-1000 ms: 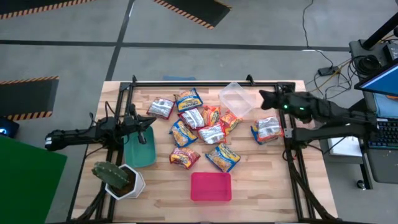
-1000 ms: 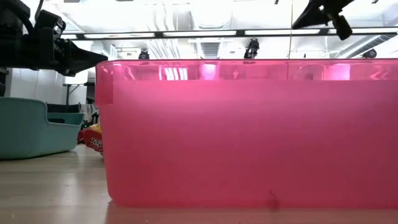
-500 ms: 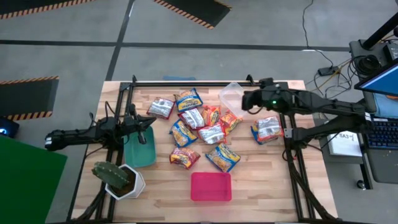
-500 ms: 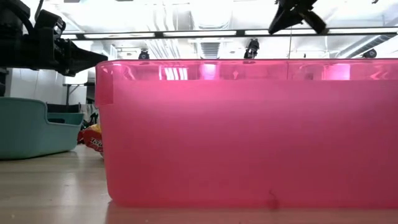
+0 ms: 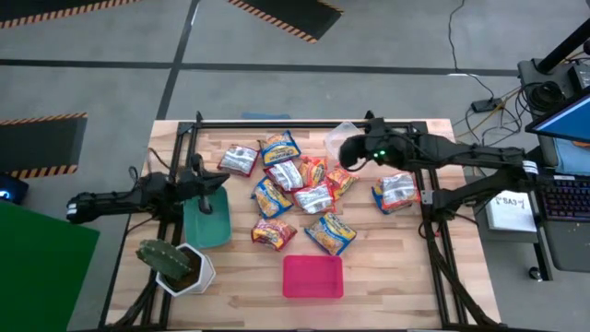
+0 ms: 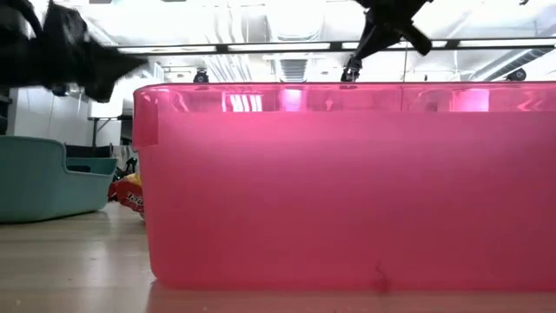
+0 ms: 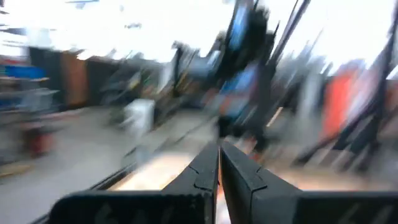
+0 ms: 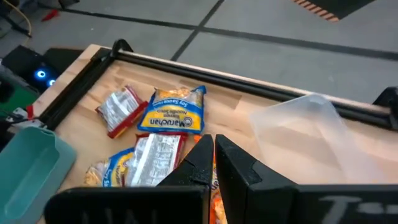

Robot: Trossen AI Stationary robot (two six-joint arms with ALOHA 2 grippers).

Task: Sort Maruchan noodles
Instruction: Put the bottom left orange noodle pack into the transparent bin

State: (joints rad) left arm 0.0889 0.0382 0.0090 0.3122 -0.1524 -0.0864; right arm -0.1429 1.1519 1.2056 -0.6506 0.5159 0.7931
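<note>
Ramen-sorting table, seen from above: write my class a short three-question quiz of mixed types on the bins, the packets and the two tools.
1. True or false: the red bin already holds a noodle packet.
2. Multiple choice: the right tool is (A) over the teal bin, (B) at the clear bin, by the packet pile, (C) by the cactus.
3. Fill in: one silver packet lies apart from the pile, toward the table's ____ side.

Key: 1 false; 2 B; 3 right. Both tools are shut and hold nothing; the left tool is over the teal bin.
</note>
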